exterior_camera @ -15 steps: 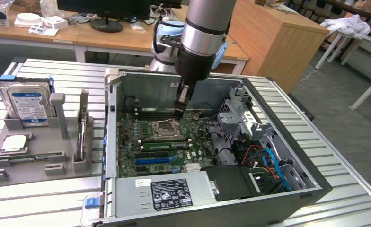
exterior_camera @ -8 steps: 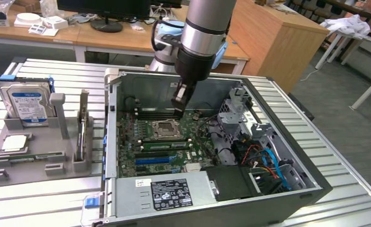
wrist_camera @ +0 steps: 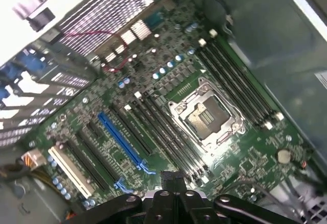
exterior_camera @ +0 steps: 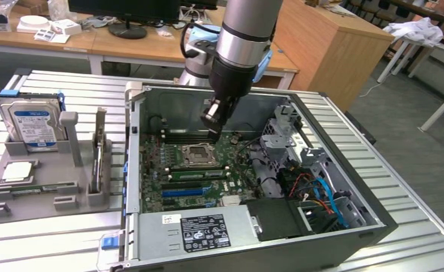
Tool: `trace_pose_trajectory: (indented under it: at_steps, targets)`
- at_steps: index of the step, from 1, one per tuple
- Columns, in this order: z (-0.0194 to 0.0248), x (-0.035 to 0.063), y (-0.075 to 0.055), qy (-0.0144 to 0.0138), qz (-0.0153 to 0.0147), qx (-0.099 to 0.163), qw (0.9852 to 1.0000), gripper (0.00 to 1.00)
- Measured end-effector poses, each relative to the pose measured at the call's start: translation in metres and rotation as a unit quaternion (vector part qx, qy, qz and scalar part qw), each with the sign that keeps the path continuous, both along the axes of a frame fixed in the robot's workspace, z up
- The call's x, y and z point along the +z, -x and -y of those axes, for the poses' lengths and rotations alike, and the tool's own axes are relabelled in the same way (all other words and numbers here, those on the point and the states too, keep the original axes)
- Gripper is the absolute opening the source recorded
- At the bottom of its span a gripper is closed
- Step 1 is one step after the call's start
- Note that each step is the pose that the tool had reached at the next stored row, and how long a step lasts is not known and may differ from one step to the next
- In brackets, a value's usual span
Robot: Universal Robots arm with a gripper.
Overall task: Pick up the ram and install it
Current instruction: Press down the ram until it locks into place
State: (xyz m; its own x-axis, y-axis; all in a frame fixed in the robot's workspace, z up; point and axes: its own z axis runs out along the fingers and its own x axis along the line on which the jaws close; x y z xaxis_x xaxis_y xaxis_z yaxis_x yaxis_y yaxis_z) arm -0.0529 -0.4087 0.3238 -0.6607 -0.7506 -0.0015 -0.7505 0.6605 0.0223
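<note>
I see green motherboard (wrist_camera: 168,112), open silver CPU socket (wrist_camera: 207,117) flanked by black memory slots (wrist_camera: 168,132), long blue expansion slot (wrist_camera: 122,140), black gripper body (wrist_camera: 176,203) at edge.

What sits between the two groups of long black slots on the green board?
The square, metal-framed processor socket, open and empty, lies between the two groups of black slots; the wrist view shows it best.
</note>
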Motion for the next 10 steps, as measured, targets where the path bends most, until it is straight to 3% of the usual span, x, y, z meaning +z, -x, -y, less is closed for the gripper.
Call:
trace_pose_trajectory:
  at_steps: [5,10]
  targets:
    - [0.0000,-0.0002,0.0000,0.0000,0.0000,-0.045,0.9990,0.11]
    - [0.0000,-0.0003,0.0000,0.0000,0.0000,-0.089,0.9961,0.11]
